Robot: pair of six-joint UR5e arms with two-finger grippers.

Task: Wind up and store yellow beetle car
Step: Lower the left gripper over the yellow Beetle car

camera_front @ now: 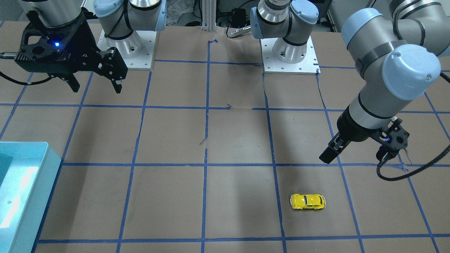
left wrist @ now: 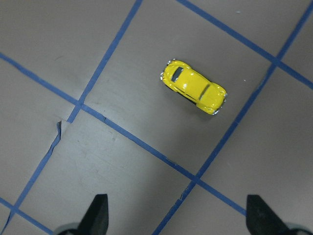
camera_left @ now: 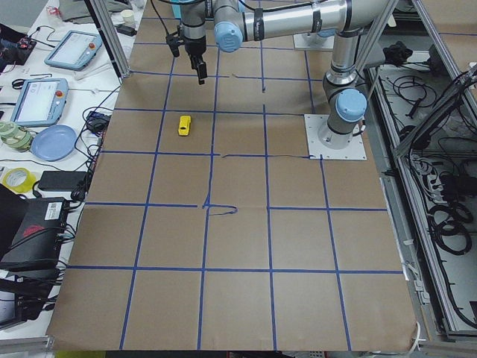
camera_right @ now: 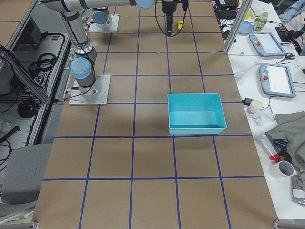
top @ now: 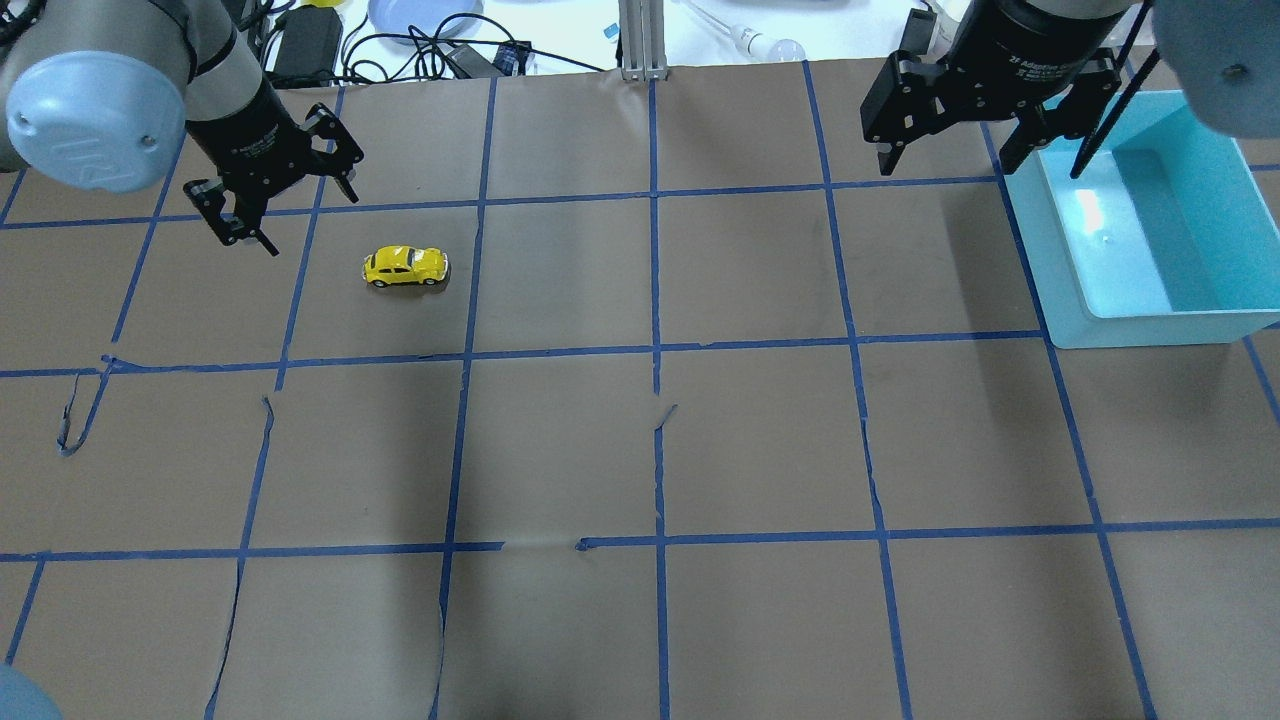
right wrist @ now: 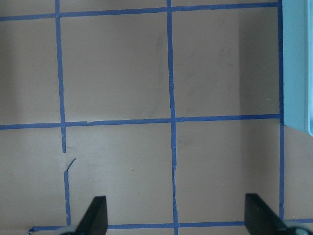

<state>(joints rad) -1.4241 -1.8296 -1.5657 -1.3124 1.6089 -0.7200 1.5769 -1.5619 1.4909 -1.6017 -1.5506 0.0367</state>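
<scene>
On the robot's left half of the brown paper-covered bench (top: 760,440), toward the side far from the robot's bases, we see the small glossy yellow beetle car (top: 405,267) standing on its wheels inside one square of the blue tape grid (top: 655,350), touching none of the lines. We find the left tool (top: 300,222) near the car but apart from it, its two black fingers spread wide with nothing between them. Its wrist view looks down on the car's roof and dark windows, with both fingertips (left wrist: 98,213) at the lower edge, well clear of the toy. Across the bench we see the right tool (top: 945,160), likewise spread wide and holding nothing, raised above the paper just beside the rectangular turquoise plastic bin (top: 1150,330). Its own camera shows only a strip of the bin's wall at the right edge. Car and bin lie well apart, on opposite halves of the bench.
</scene>
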